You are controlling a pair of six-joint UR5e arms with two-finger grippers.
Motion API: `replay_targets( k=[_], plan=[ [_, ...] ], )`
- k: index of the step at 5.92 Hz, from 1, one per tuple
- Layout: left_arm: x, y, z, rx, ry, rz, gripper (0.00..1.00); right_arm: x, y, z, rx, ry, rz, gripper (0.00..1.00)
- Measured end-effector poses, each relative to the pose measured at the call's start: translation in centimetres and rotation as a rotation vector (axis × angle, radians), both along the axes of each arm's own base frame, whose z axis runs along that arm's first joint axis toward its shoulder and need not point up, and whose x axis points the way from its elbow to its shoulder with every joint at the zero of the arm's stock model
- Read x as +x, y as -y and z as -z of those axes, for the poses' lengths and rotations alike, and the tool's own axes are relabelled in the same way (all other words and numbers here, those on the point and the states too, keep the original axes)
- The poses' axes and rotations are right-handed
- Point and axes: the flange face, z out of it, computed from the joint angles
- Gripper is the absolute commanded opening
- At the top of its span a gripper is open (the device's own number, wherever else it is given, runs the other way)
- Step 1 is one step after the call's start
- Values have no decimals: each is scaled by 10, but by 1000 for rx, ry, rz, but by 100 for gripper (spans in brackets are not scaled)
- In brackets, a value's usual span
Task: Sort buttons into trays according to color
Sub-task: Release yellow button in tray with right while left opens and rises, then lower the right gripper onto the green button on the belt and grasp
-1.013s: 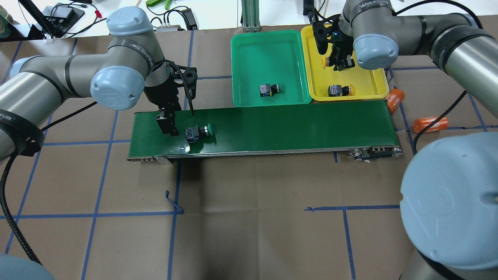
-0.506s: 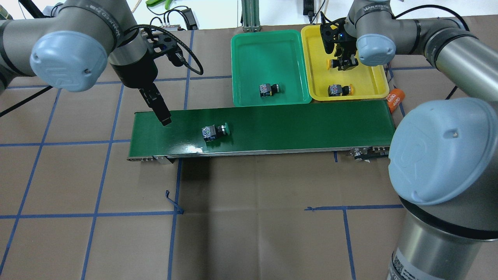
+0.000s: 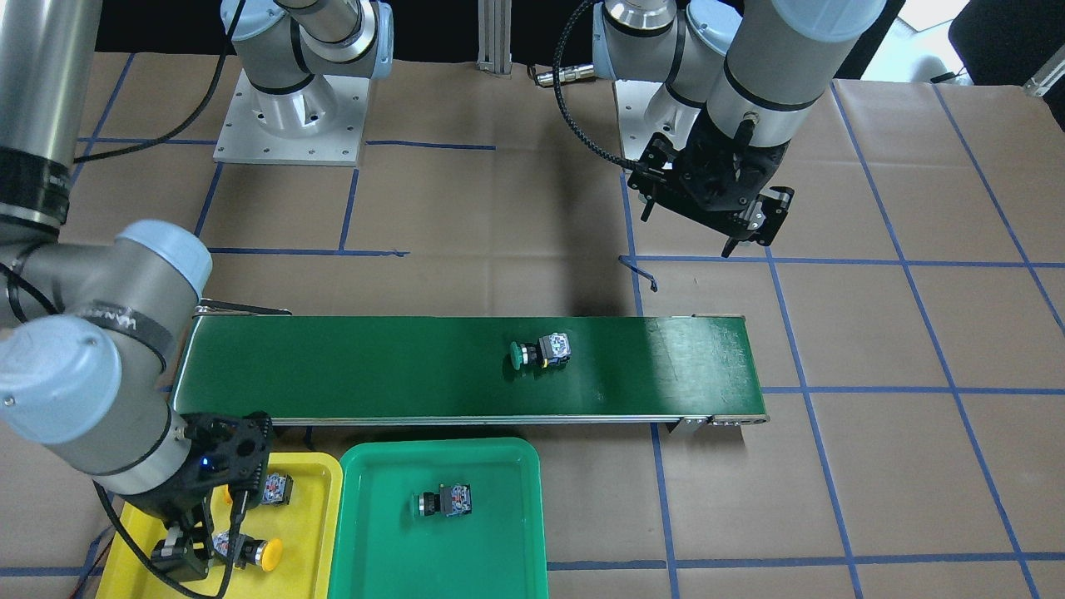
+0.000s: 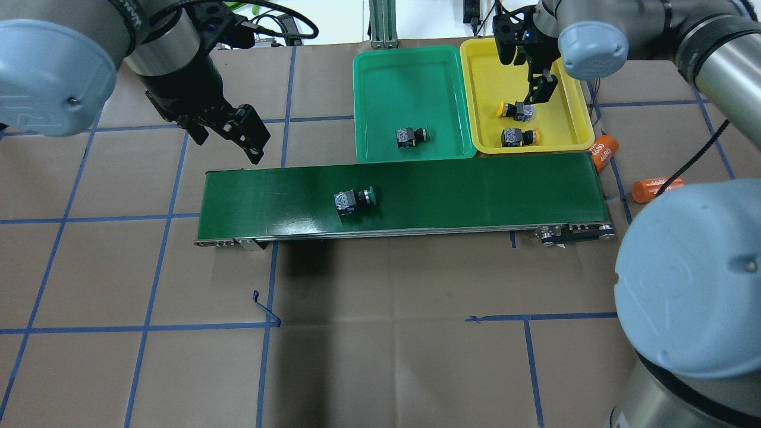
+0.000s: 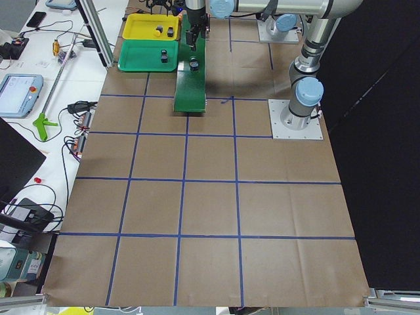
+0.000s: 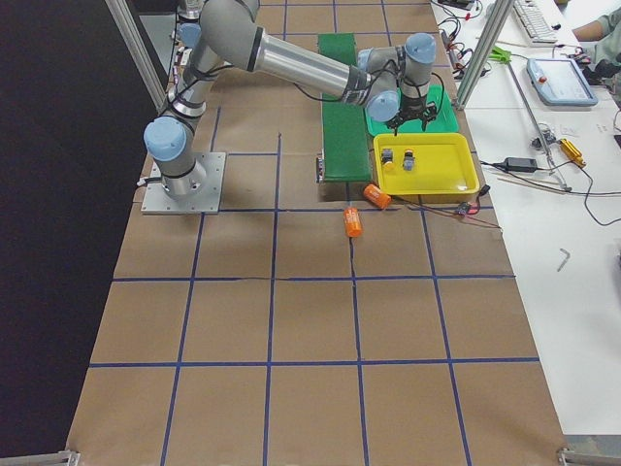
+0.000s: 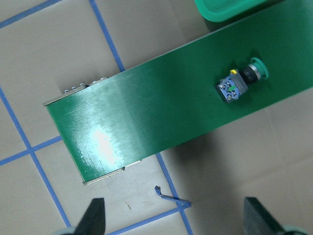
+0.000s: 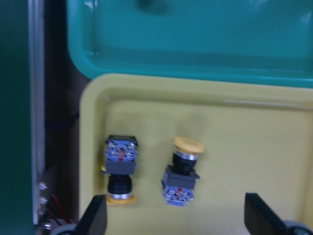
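A green button (image 4: 355, 200) lies on its side on the dark-green conveyor belt (image 4: 475, 190), left of middle; it also shows in the left wrist view (image 7: 238, 83). A second green button (image 4: 411, 137) lies in the green tray (image 4: 380, 71). Two yellow buttons (image 4: 514, 110) (image 4: 518, 137) lie in the yellow tray (image 4: 571, 119), also in the right wrist view (image 8: 182, 169) (image 8: 120, 169). My left gripper (image 4: 226, 145) is open and empty, raised behind the belt's left end. My right gripper (image 4: 535, 95) is open and empty above the yellow buttons.
Two orange cylinders (image 4: 603, 153) (image 4: 654, 190) lie on the brown paper off the belt's right end. An aluminium post (image 4: 383, 24) stands behind the trays. The trays sit side by side against the belt's far edge.
The green button has ridden to the right along the belt. My left gripper has lifted and pulled back off the belt. My right gripper has let go of a yellow button, which now lies in the yellow tray.
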Motion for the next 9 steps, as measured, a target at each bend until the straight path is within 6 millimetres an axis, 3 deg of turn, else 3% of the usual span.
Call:
replay_targets(
  k=[1,2,4,6,7,9],
  plan=[
    [2,-1,-8,-23,-1,-127,99,40,-31,-31,49,9,22,100],
    [2,-2,-9,-25,-4,-214,99,82,-58,-48,85,12,33,100],
    [2,-3,-12,-29,-7,-261,99,134,-91,-52,123,12,58,100],
    [3,-3,-13,-29,-7,-265,99,185,-126,-15,154,12,107,100],
    [3,-2,-12,-29,-6,-264,99,197,-145,15,158,11,109,100],
    [8,7,-7,-40,-11,-267,99,180,-178,71,134,15,46,100]
  ],
)
